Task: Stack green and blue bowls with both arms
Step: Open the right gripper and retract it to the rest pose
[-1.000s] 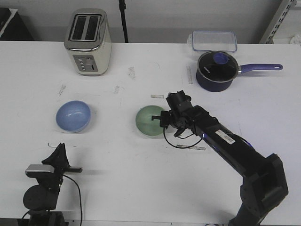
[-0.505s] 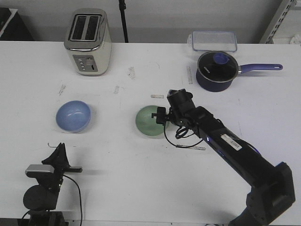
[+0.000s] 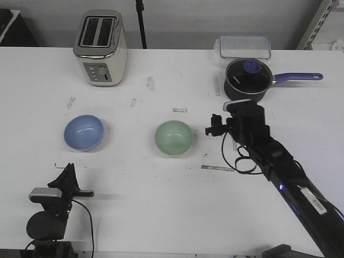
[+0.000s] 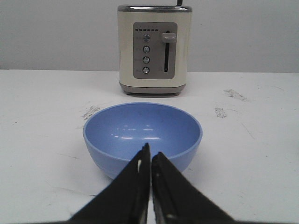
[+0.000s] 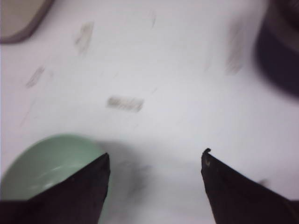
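Observation:
The pale green bowl (image 3: 174,138) stands upright at the middle of the white table. The blue bowl (image 3: 84,132) stands upright to its left. My right gripper (image 3: 213,129) is open and empty, a short way right of the green bowl and apart from it. In the right wrist view the green bowl (image 5: 46,163) shows partly behind one finger of the open right gripper (image 5: 156,161). My left gripper (image 3: 67,172) is low at the front left, shut and empty. In the left wrist view the left gripper (image 4: 150,153) points at the blue bowl (image 4: 140,128) just ahead.
A cream toaster (image 3: 100,47) stands at the back left, behind the blue bowl, and shows in the left wrist view (image 4: 154,49). A dark navy saucepan (image 3: 247,80) with a purple handle and a clear lidded box (image 3: 243,46) stand at the back right, close behind my right arm.
My right gripper has drawn back to the right from the green bowl's rim and now stands clear of it. The green bowl stays on the table. The left arm has not moved.

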You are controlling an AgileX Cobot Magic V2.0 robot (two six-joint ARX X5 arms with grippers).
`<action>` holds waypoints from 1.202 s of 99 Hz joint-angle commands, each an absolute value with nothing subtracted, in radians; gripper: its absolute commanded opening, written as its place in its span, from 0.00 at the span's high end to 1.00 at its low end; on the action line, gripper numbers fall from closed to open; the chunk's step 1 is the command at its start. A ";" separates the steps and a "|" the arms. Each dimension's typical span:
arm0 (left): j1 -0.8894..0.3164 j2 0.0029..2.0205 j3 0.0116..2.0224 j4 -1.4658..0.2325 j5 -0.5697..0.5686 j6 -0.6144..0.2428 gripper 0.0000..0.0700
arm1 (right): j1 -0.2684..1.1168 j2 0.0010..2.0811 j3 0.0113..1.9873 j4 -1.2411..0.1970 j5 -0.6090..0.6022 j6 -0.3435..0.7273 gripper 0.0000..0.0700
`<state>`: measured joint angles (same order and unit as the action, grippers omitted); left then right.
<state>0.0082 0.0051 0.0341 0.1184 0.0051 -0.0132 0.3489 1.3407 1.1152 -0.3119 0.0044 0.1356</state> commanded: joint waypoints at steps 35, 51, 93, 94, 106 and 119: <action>0.008 0.003 0.012 0.132 0.007 -0.011 1.00 | 0.125 0.947 0.718 -0.070 0.009 -0.102 0.98; 0.008 0.003 0.012 0.132 0.007 -0.011 1.00 | 0.052 0.815 0.598 -0.049 0.008 0.049 0.98; 0.008 0.003 0.012 0.132 0.007 -0.011 1.00 | 0.041 0.450 0.418 -0.082 0.008 0.089 0.98; 0.008 0.003 0.012 0.132 0.007 -0.011 1.00 | 0.041 0.441 0.414 -0.084 0.008 0.089 0.98; 0.008 0.003 0.012 0.132 0.007 -0.011 1.00 | 0.041 0.327 0.390 -0.112 0.007 0.089 0.98; 0.008 0.003 0.012 0.132 0.007 -0.011 1.00 | 0.041 0.230 0.390 -0.162 -0.001 0.089 0.98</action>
<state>0.0082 0.0051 0.0341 0.1184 0.0051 -0.0132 0.0402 0.2565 0.3885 -0.1585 0.0044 0.0795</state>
